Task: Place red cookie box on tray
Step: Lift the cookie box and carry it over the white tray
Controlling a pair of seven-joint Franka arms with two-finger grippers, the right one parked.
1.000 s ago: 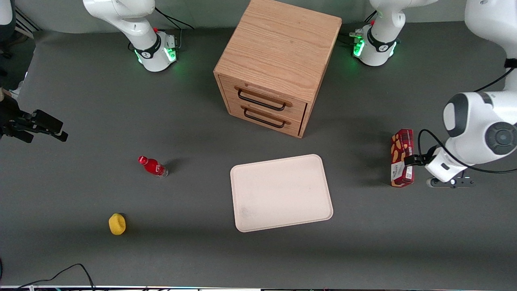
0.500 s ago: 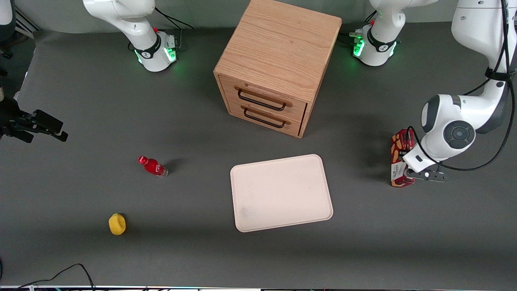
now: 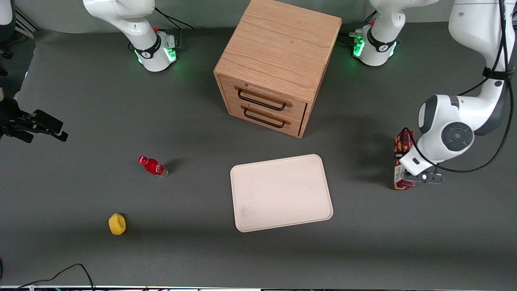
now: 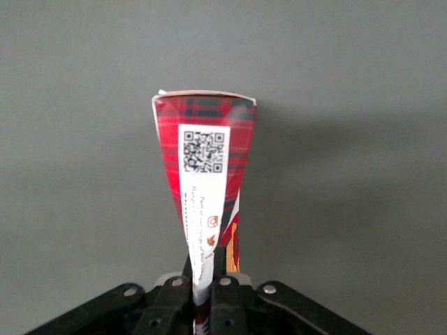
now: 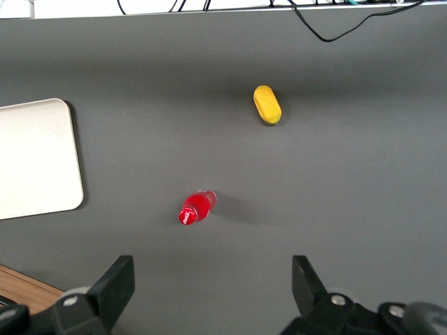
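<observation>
The end effector (image 3: 407, 174) sits low over the working arm's end of the tabletop (image 3: 80, 101), its two fingers (image 4: 173, 307) drawn in narrow and pinched on the red cookie box (image 3: 402, 159), which passes between them in the left wrist view (image 4: 206, 174). In that view the box stands on edge, its tartan panel with a white label strip and a square code facing the camera, a sliver of the cookie picture showing along one side. From the front the box appears as a thin dark-red strip with its long axis running from nearer the camera to farther from it, the nearer end under the end effector. The tabletop is a plain dark grey mat, evenly lit, with soft shadows beside the box. The tray (image 3: 281, 192) lies flat toward the middle of the tabletop, well apart from the box, with open mat between them. A wooden cabinet (image 3: 278, 60) with two black-handled drawers (image 3: 262, 108) stands farther from the camera than the tray. Toward the parked arm's end are a small red bottle (image 3: 152, 166) standing upright and, nearer the camera, a yellow object (image 3: 117, 224). A black cable (image 3: 64, 275) curls at the nearest edge.
</observation>
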